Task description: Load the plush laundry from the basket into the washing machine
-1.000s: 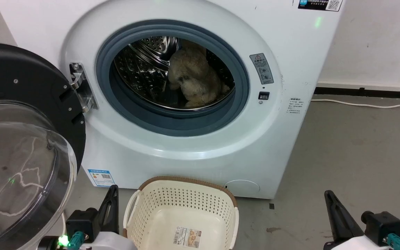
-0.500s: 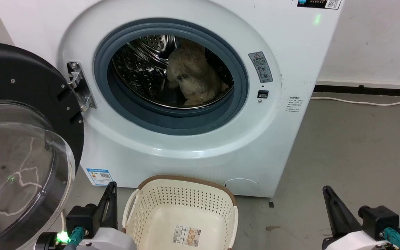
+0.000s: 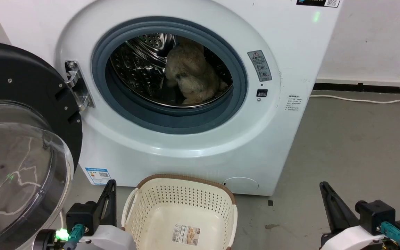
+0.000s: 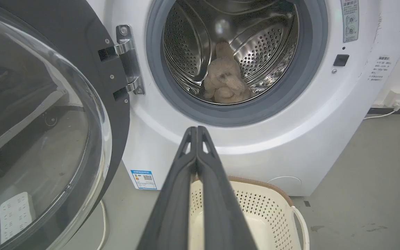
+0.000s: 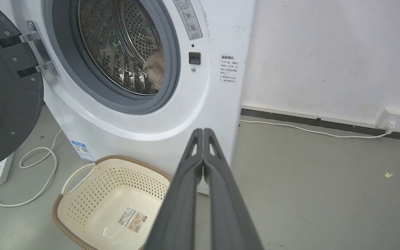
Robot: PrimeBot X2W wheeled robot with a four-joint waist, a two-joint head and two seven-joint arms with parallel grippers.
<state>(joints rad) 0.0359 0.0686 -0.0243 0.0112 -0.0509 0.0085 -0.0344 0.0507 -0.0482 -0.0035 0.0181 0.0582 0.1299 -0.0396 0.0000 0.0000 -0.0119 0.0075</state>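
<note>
Plush laundry [image 3: 193,78] inside washing machine [image 3: 186,152] — both jaws closed, low, flanking basket [image 3: 182,198].

Our head camera high, tilted down at the washing machine [image 3: 283,52], our wrist cameras lower, all sharing the basket [image 3: 186,177].

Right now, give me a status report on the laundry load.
Left gripper and right gripper shut, empty. Plush toy in washing machine drum; basket empty. Door open, nothing blocking.

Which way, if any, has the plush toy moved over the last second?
No. The plush toy keeps its place against the grey gasket; the whole head view shifted, not the toy.
</note>
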